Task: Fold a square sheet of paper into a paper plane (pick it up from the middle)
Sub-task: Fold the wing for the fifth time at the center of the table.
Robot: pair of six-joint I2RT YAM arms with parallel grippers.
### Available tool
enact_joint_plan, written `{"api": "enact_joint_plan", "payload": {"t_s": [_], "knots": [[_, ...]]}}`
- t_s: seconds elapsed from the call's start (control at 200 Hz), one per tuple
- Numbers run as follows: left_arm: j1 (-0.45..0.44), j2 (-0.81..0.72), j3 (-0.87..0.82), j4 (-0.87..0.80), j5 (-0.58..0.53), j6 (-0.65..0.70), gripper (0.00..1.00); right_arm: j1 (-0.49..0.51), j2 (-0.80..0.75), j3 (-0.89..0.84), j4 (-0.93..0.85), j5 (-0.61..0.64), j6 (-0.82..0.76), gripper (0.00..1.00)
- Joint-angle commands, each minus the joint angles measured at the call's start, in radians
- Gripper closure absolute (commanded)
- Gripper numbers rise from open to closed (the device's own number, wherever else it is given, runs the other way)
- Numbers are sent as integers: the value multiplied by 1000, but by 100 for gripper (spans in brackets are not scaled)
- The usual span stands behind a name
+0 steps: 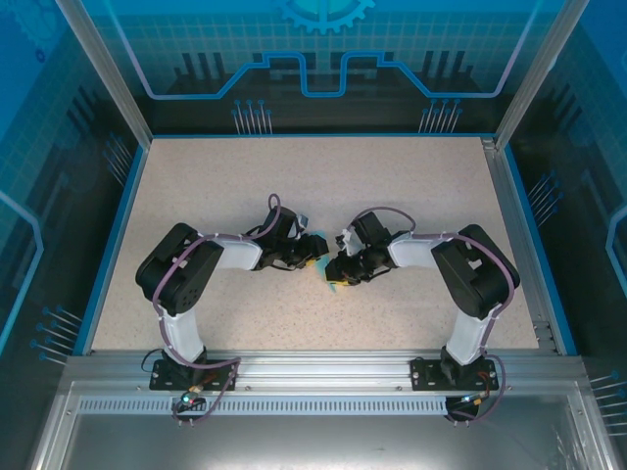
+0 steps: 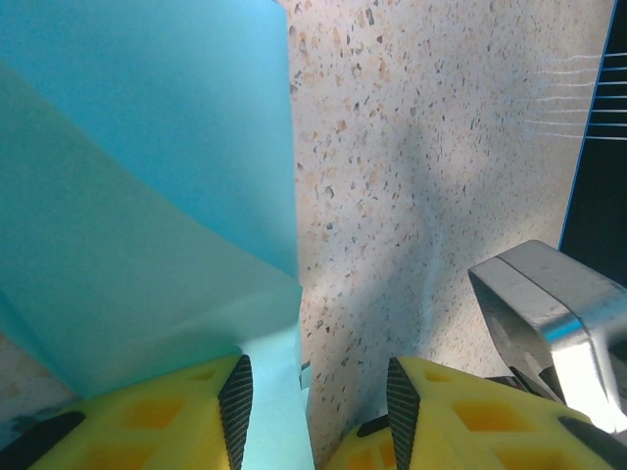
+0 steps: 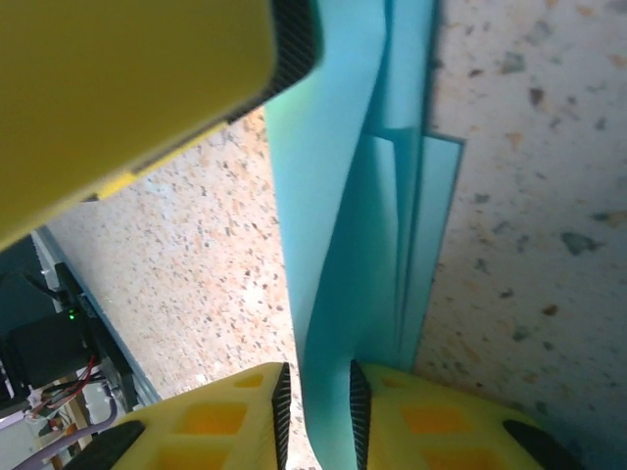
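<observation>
Speckled tabletop (image 1: 411, 186), top view: folded blue paper (image 1: 319, 245) lies mid-table between the arms. Left wrist: left tool (image 2: 318, 392) released, paper beside one pad. Right wrist: right tool (image 3: 318, 401) straddles the layered edges, clench unclear; best to pinch squarely, layers aligned.

right end effector (image 3: 320, 416): jaws narrowly apart, folded light-blue paper (image 3: 343, 215) filling the gap | paper: layered, edge-on, rising from the jaws over speckled counter (image 3: 529, 196) | second yellow finger (image 3: 127, 88): upper left of paper, black pad just beside it
</observation>
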Motion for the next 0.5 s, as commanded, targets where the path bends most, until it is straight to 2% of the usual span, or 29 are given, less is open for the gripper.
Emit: {"api": "enact_joint_plan", "payload": {"t_s": [0.0,0.21,0.395,0.495], "knots": [[-6,24,17,-18,18,27,55,12,-4,7,-43,25,-19,79],[-6,22,14,-21,19,26,55,2,9,-11,-31,9,1,90],[-6,19,14,-24,18,30,56,-10,28,-33,-2,-3,17,90],[-5,18,12,-24,17,30,56,-11,13,-33,-7,0,13,87]]}}
